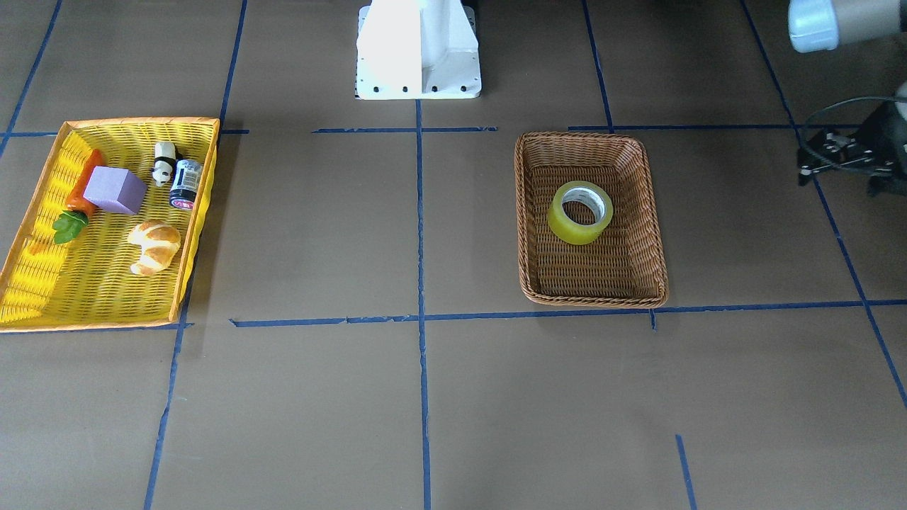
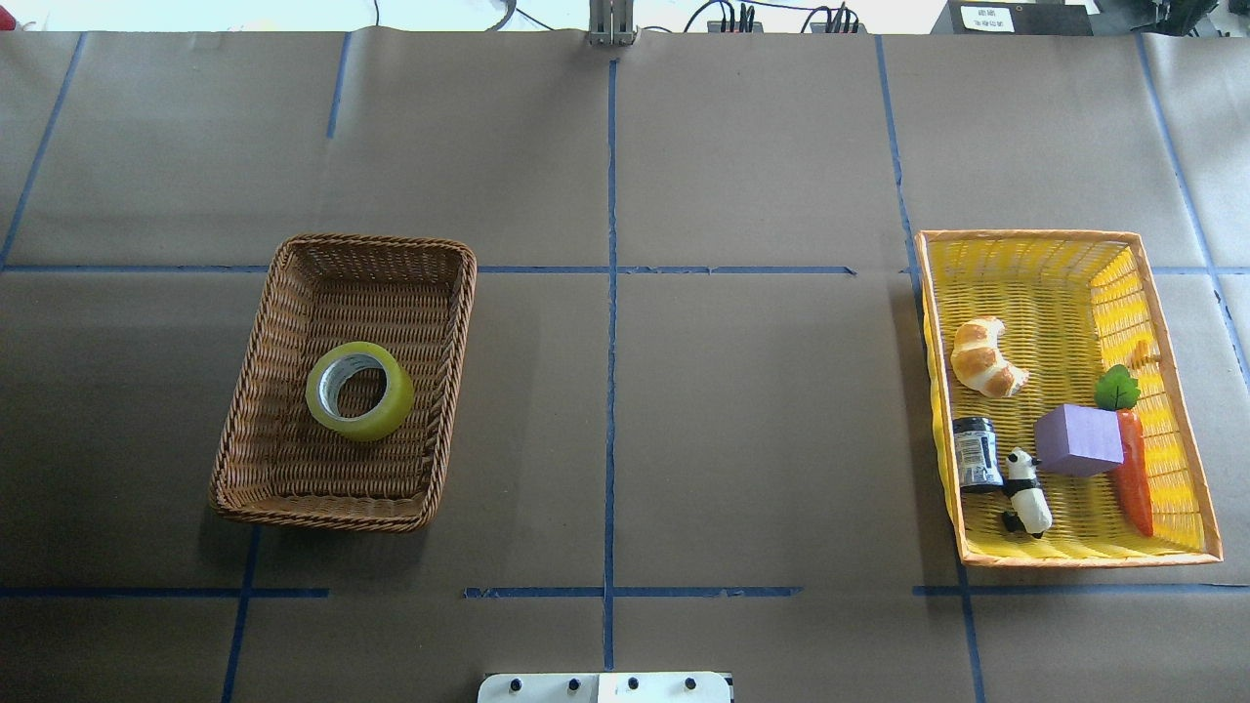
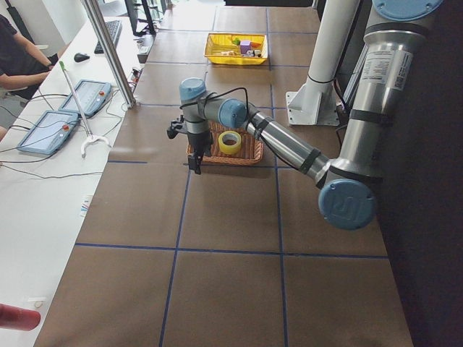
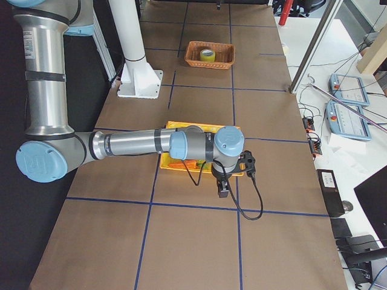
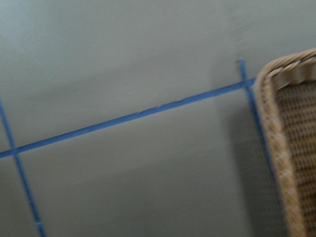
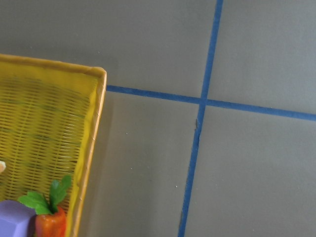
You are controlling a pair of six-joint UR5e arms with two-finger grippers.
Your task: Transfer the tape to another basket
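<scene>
Likely stiff, light and slick, the tape [image 2: 359,391] is best pinched through its core; left gripper [image 3: 197,163] is parted, but whether right gripper [image 4: 222,191] is parted cannot be told.

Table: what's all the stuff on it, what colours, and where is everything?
tape: one, yellow-green, flat in wicker basket
wicker basket: one, brown, robot's left
yellow basket: one, orange-rimmed, robot's right
croissant: one, golden, yellow basket
block: one, purple, yellow basket
toy carrot: one, orange, beside block
panda figure: one, black-and-white, yellow basket
can: one, dark, beside panda
robot base: one, white, table edge
left tool: one, black, beside wicker basket
right tool: one, black, beside yellow basket
</scene>
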